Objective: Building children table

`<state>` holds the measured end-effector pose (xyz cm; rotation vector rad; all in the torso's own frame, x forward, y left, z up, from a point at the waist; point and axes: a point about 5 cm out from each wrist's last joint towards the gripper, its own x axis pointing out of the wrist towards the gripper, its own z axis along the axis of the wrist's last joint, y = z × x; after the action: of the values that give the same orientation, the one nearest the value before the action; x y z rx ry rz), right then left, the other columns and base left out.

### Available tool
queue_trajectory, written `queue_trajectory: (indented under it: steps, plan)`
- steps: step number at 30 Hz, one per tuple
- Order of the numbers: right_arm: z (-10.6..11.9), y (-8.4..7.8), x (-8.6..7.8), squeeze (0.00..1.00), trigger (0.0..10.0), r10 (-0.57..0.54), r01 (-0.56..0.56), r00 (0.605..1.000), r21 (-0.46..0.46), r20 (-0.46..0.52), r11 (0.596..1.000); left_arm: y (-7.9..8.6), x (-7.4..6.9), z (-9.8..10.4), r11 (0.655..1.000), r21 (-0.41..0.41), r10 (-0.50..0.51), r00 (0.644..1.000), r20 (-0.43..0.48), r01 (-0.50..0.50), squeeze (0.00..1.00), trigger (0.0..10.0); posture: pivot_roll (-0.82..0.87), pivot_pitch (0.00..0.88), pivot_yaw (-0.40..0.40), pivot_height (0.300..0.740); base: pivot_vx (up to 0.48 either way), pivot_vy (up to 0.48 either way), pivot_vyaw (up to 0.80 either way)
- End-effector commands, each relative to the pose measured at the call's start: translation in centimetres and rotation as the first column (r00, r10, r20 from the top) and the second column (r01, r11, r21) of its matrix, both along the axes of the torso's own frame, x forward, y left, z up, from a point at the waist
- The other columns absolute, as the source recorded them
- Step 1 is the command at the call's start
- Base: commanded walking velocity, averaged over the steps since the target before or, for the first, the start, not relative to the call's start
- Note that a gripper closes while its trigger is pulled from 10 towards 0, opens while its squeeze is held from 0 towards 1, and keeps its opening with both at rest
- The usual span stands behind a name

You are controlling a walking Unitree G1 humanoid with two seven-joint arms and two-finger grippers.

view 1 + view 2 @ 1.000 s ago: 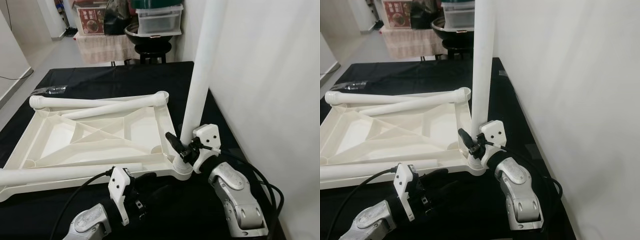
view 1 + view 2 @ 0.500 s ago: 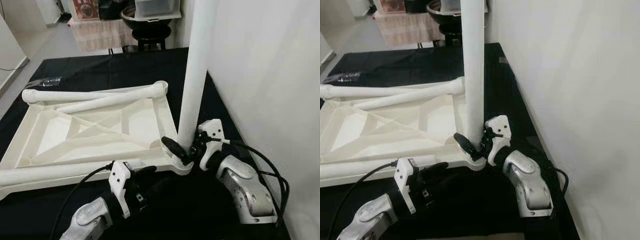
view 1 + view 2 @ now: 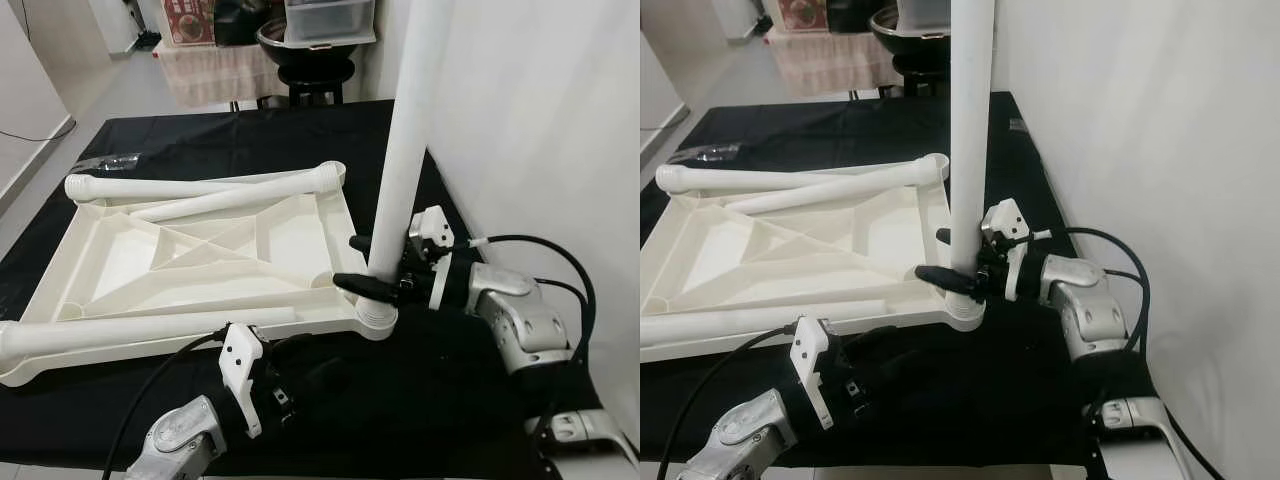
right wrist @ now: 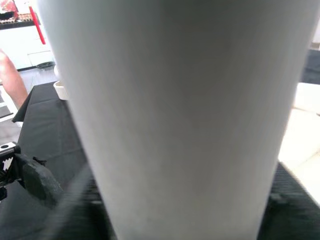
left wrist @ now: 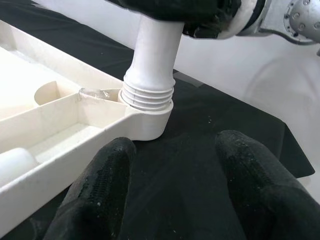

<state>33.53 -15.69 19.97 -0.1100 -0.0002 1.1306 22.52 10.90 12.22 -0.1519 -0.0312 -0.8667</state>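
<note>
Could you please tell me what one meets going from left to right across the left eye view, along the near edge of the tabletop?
Lying leg → left gripper → corner socket with the upright leg → right gripper → right arm → wall.

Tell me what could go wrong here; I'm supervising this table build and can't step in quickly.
The upright leg sits in the tabletop's corner socket with threads still showing, so it may cross-thread or tip. The right tool grips it low, giving weak leverage. The left tool hovers open, so the tabletop could slide.
</note>
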Motion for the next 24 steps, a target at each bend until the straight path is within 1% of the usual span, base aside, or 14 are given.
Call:
queue_trajectory:
  steps: [1,4,5,10,11,12,13,16,17,18,19,22,23,24]
  plan:
    - [0.0,-0.4,0.2,0.00,0.0,0.001,-0.001,1.000,0.020,-0.011,1.000,-0.1,-0.3,-0.4,1.000,0.005,-0.001,1.000,-0.024,0.001,0.00,10.0,-0.07,0.106,0.014,0.740,0.000,0.000,0.00]
    - [-0.4,-0.9,0.0,0.00,0.0,-0.006,0.006,1.000,0.016,-0.004,1.000,-0.1,-0.4,-0.4,1.000,0.004,-0.004,1.000,-0.027,0.004,0.00,10.0,-0.07,0.111,0.015,0.740,0.000,0.000,0.00]
    - [-0.7,-1.3,-0.2,0.00,0.0,-0.039,0.039,0.999,-0.003,0.006,0.999,-0.1,-0.4,-0.4,1.000,0.003,-0.006,1.000,-0.027,0.006,0.00,10.0,-0.08,0.116,0.014,0.740,0.000,0.000,0.00]
    - [-0.9,-1.5,-0.2,0.00,0.0,-0.058,0.058,0.998,-0.011,0.010,0.998,-0.1,-0.4,-0.4,1.000,0.003,-0.006,1.000,-0.027,0.006,0.00,10.0,-0.08,0.116,0.014,0.740,0.000,0.000,0.00]
    - [-1.4,-1.6,-0.4,0.00,0.0,-0.130,0.130,0.991,-0.008,-0.003,0.991,0.0,-0.4,-0.3,1.000,0.003,-0.005,1.000,-0.026,0.005,0.00,10.0,-0.08,0.126,0.008,0.740,0.000,0.000,0.00]
    - [-1.4,-1.6,-0.4,0.00,0.0,-0.130,0.130,0.991,-0.008,-0.003,0.991,0.0,-0.4,-0.3,1.000,0.003,-0.005,1.000,-0.026,0.005,0.00,10.0,-0.08,0.126,0.008,0.740,0.000,0.000,0.00]
    - [-3.2,-0.6,-1.5,0.00,0.0,-0.287,0.288,0.957,0.009,-0.042,0.958,0.1,-0.5,-0.3,1.000,0.002,-0.002,1.000,-0.025,0.002,0.00,10.0,-0.08,0.144,0.010,0.740,0.000,0.000,0.00]
    - [-3.2,-0.6,-1.5,0.00,0.0,-0.287,0.288,0.957,0.009,-0.042,0.958,0.1,-0.5,-0.3,1.000,0.002,-0.002,1.000,-0.025,0.002,0.00,10.0,-0.08,0.144,0.010,0.740,0.000,0.000,0.00]
    - [-5.5,2.2,-4.1,0.00,0.0,-0.568,0.572,0.820,0.047,-0.073,0.819,0.5,-0.4,-0.1,1.000,0.002,-0.002,1.000,-0.024,0.002,0.00,10.0,-0.11,0.159,0.027,0.740,0.000,0.000,0.00]
    - [-5.5,2.2,-4.1,0.00,0.0,-0.568,0.572,0.820,0.047,-0.073,0.819,0.5,-0.4,-0.1,1.000,0.002,-0.002,1.000,-0.024,0.002,0.00,10.0,-0.11,0.159,0.027,0.740,0.000,0.000,0.00]
    - [-6.3,2.4,-4.3,0.00,0.0,-0.610,0.621,0.780,0.057,-0.141,0.781,0.6,-0.4,-0.2,1.000,0.003,-0.006,1.000,-0.027,0.006,0.00,10.0,-0.12,0.144,0.032,0.740,0.000,0.000,0.00]
    - [-7.5,2.8,-4.1,0.00,0.0,-0.586,0.603,0.785,0.033,-0.204,0.797,0.5,-0.2,-0.3,1.000,0.006,-0.019,0.999,-0.030,0.019,0.00,10.0,-0.09,0.140,0.016,0.740,0.000,0.000,0.00]
    - [-7.3,3.3,-4.1,0.00,0.0,-0.569,0.582,0.802,0.028,-0.183,0.813,0.6,-0.1,-0.3,1.000,0.010,-0.025,0.999,-0.030,0.026,0.00,10.0,-0.10,0.143,0.023,0.740,0.000,0.000,0.00]
    - [-7.2,3.4,-4.1,0.00,0.0,-0.567,0.581,0.804,0.031,-0.179,0.813,0.6,-0.1,-0.3,1.000,0.008,-0.011,1.000,-0.027,0.011,0.00,10.0,-0.10,0.141,0.025,0.740,0.000,0.000,0.00]
